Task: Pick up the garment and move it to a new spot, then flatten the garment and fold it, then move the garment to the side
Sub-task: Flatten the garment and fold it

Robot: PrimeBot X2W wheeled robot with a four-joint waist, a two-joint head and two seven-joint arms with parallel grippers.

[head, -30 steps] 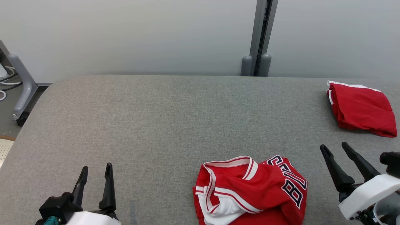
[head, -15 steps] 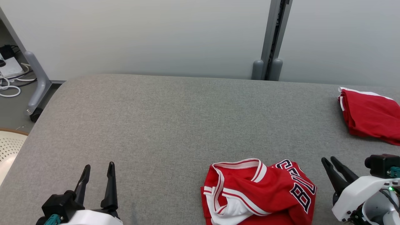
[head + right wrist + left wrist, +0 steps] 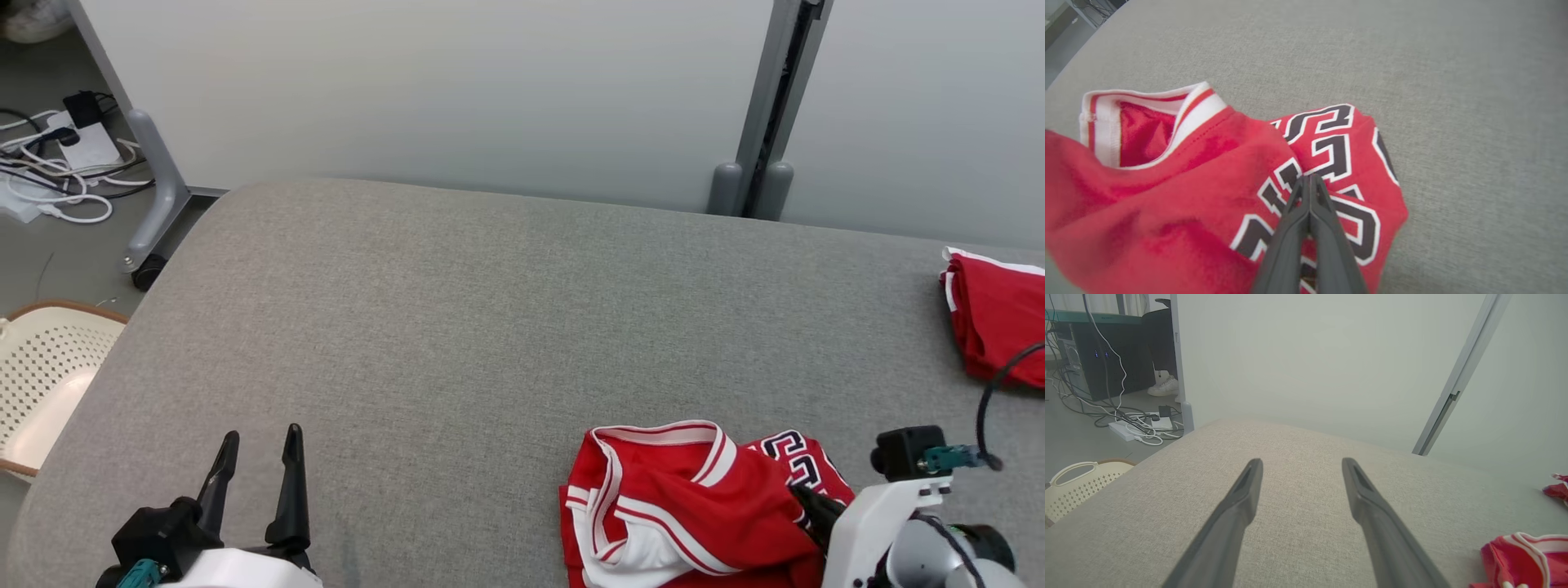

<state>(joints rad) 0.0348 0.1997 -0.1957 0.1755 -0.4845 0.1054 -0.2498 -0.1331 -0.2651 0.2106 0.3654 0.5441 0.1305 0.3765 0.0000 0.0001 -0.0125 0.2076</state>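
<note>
**Right gripper closes on the crumpled jersey**

The jersey lies bunched at the table's near edge, right of centre. Its striped collar is turned up and its lettering is folded over on the right.

The right gripper has its fingers clenched together, tips sunk in a crease at the lettering. That is a raised ridge, likely chosen because it gives cloth to pinch. Whether a fold is actually caught between them I cannot tell.

The table ahead is bare, which leaves room to carry the jersey over and spread it flat. A second red cloth sits well apart at the far right.

The left gripper hangs over the near left with its fingers spread and nothing between them, probably waiting for the flattening. A basket stands on the floor beyond the table's left side.
</note>
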